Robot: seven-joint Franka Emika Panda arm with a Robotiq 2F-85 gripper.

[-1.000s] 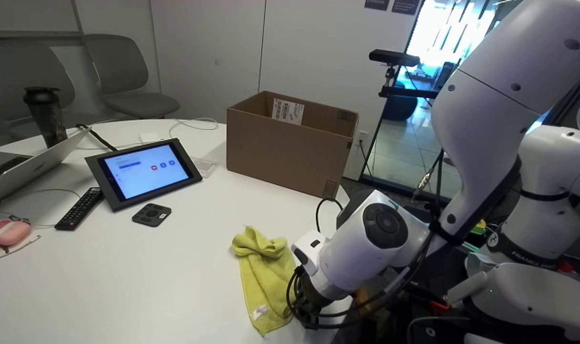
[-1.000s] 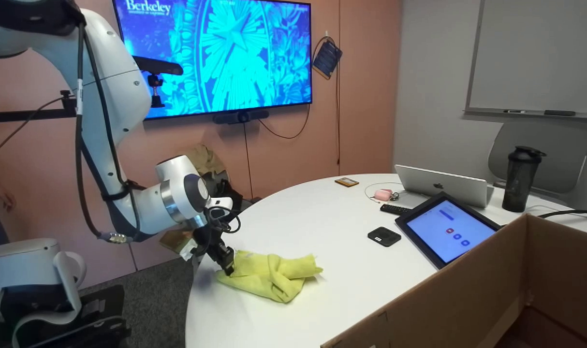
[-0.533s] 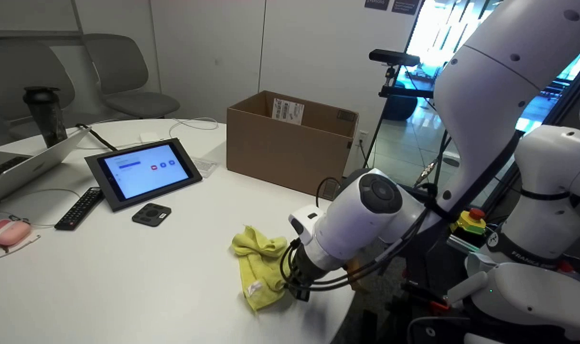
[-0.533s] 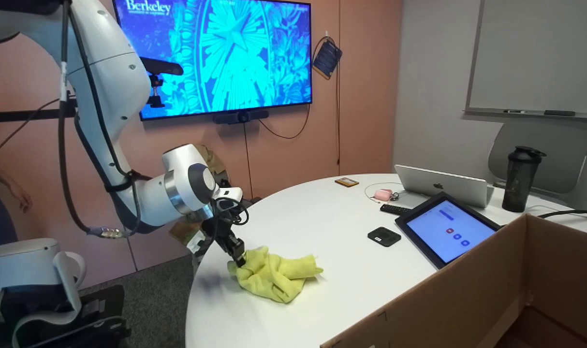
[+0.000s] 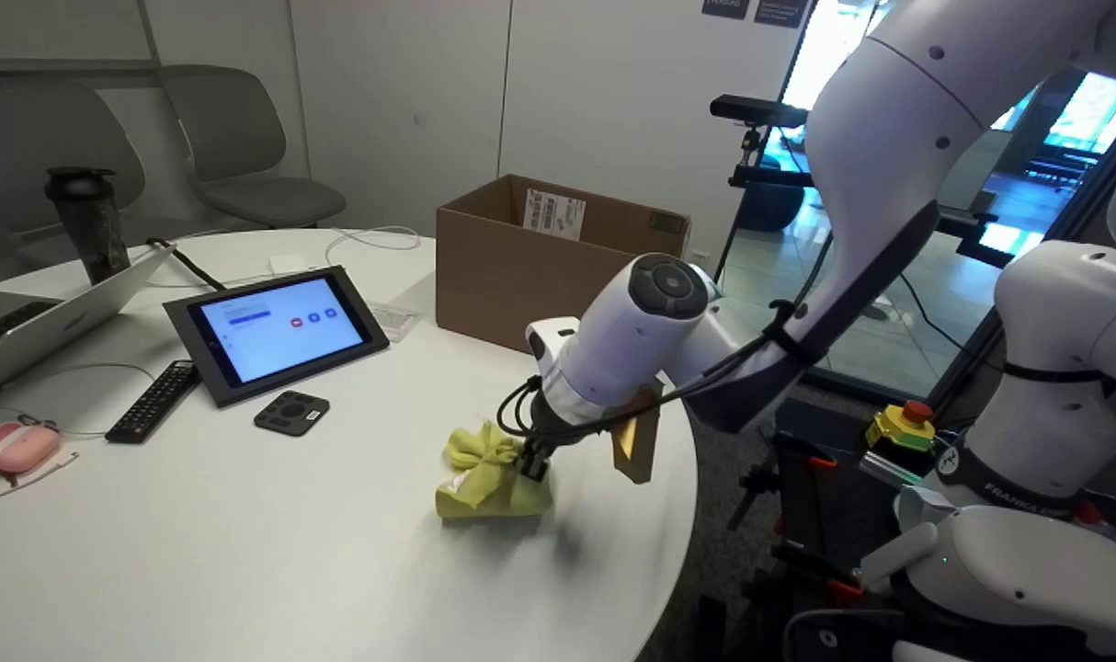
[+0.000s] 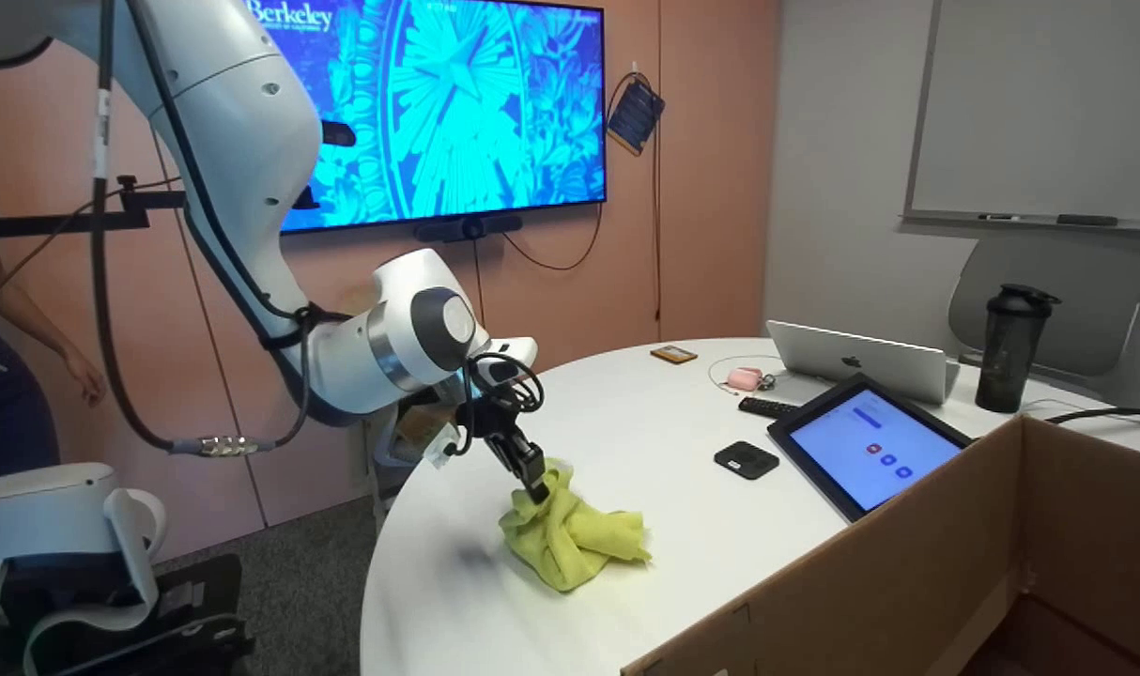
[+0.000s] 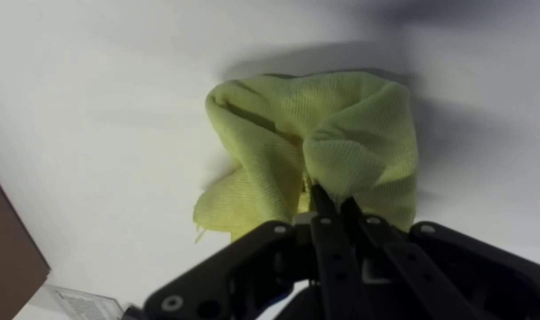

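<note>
A yellow-green cloth lies bunched on the white round table, near its edge, and shows in both exterior views. My gripper points down at the cloth from the robot's side. In the wrist view the two black fingertips are closed together on a pinched fold of the cloth. The pinched part is raised, and the rest of the cloth appears to rest on the table. The gripper also shows in an exterior view, with its tips at the cloth's upper side.
An open cardboard box stands at the table's edge. A tablet on a stand, a black square device, a remote, a pink case, a laptop and a dark bottle are also on the table.
My gripper has moved away from the table's edge and upward, pulling the near part of the cloth along. The cloth has folded over and bunched more. The other objects have not moved.
</note>
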